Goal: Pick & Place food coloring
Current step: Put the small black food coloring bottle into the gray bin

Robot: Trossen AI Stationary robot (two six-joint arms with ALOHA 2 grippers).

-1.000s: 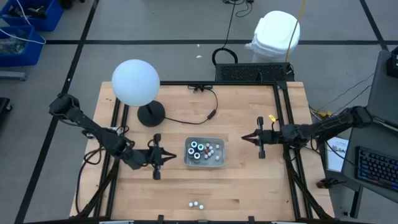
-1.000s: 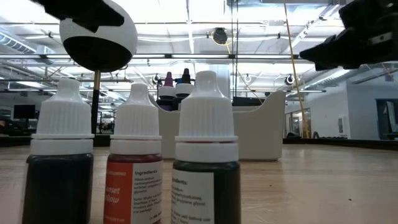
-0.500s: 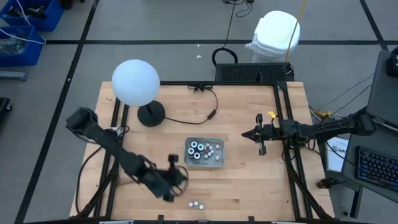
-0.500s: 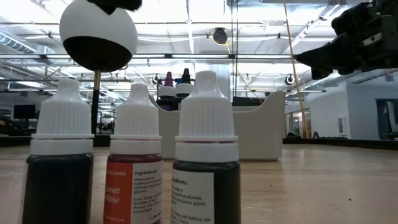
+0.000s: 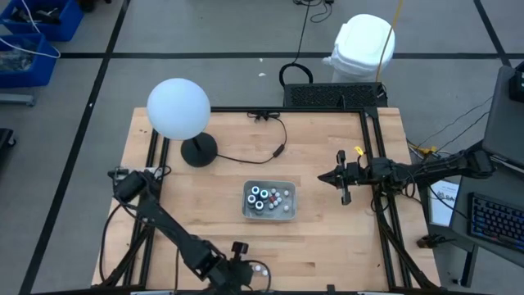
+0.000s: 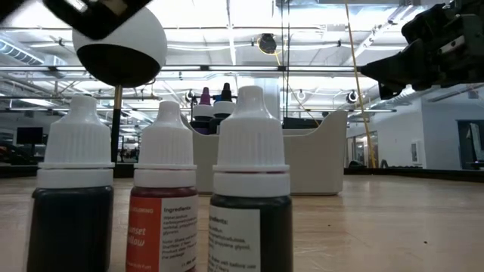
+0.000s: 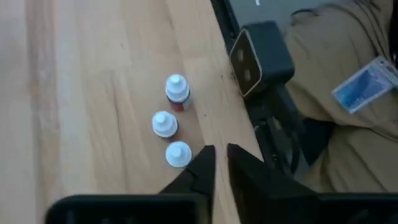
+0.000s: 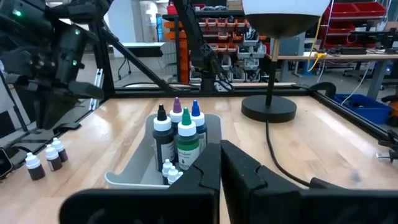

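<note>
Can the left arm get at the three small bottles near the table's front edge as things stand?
Probably yes. The left gripper hangs just above the three small bottles, with bare wood around them and nothing in between. Its fingers show only a narrow gap, so they would likely need to open wider first.

Three white-capped dropper bottles stood side by side close to the lens, the middle one red-labelled. Behind them sat a pale tray holding more bottles. A globe lamp rose beyond, and a dark gripper hung higher up
</note>
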